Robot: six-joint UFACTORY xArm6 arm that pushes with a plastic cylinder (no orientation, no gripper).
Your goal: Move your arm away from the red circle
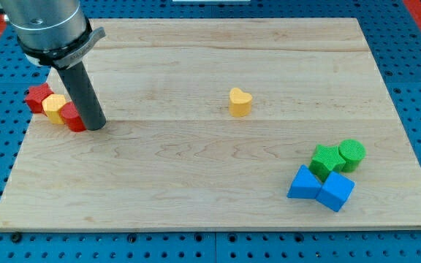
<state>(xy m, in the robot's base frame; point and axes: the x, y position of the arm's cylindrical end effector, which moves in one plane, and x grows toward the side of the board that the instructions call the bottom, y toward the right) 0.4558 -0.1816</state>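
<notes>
Touching the red circle (71, 117) near the tabletop's (196, 190) left edge, my tip (95, 126), no grasping end effector, should retreat rightward.

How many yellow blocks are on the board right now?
2. One yellow block sits at the view's left between two red blocks, just left of my tip. The yellow heart stands alone near the middle.

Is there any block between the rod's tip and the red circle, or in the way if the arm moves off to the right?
Nothing stands between them: my tip sits right against the red circle, on its right side. Toward the view's right the board is bare nearby; the yellow heart stands far off.
</notes>
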